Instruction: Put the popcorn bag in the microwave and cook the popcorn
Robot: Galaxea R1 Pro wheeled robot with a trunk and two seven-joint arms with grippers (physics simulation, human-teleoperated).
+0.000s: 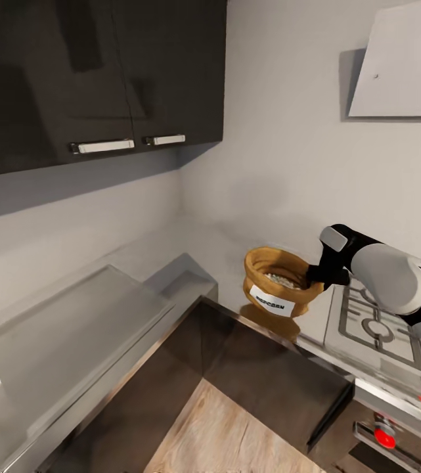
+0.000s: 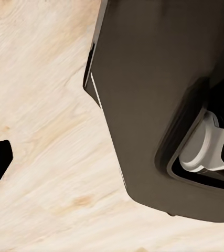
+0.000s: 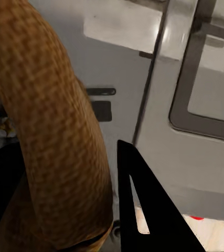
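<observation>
So the small tan-orange burlap popcorn bag (image 1: 277,281) with the white label is held upright above the glossy grey steel countertop (image 1: 233,259), back in the corner just beside the grated gas hob (image 1: 376,323). The right gripper (image 1: 318,272) has reached in from the hob side and sits right at the bag's rolled rim; in the right wrist view the rim (image 3: 54,131) runs between its two dark fingers (image 3: 143,205), one inside the mouth, one outside, so it is clamped on the rim. The pale kernels (image 1: 285,280) show inside. The left gripper I can't tell: its wrist view looks at wooden floor (image 2: 43,157) and the robot's dark base (image 2: 159,94).
</observation>
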